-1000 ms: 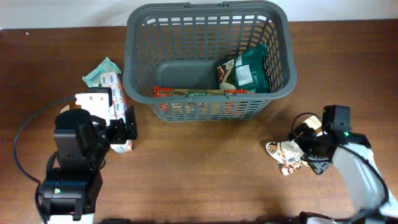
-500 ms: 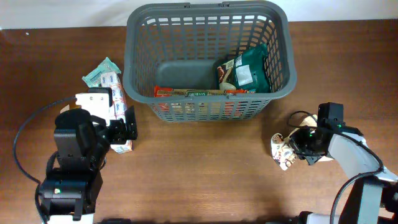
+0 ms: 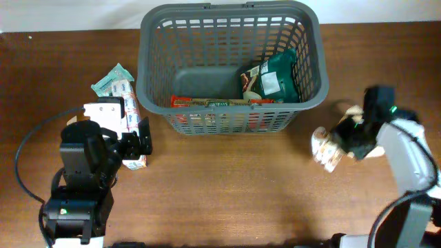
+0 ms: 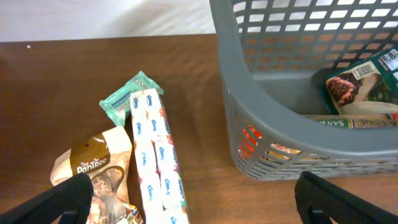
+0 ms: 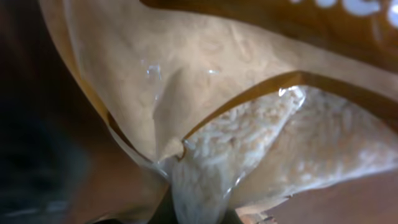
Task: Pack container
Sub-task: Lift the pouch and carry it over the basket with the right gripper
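Note:
The container (image 3: 153, 69), a big dark grey slotted basket, stands at the back middle of the table, and its near wall (image 4: 280, 124) fills the right of the left wrist view. My right gripper (image 3: 341, 141) is shut on a tan snack packet (image 3: 325, 148) and holds it off the table, to the right of the basket. That packet (image 5: 236, 93) fills the right wrist view and hides the fingers. My left gripper (image 4: 199, 208) is open, its fingers spread wide above a white tissue pack (image 4: 155, 155) and a brown packet (image 4: 99, 168).
In the basket lie a green bag (image 3: 272, 79) and a flat red-and-green box (image 3: 213, 102). A small green packet (image 3: 110, 79) lies left of the basket, behind the tissue pack (image 3: 127, 103). Bare wooden table (image 3: 227, 186) lies between the arms.
My right gripper has shut on the tan packet, lifted it off the table and carried it toward the back. The left arm has not moved.

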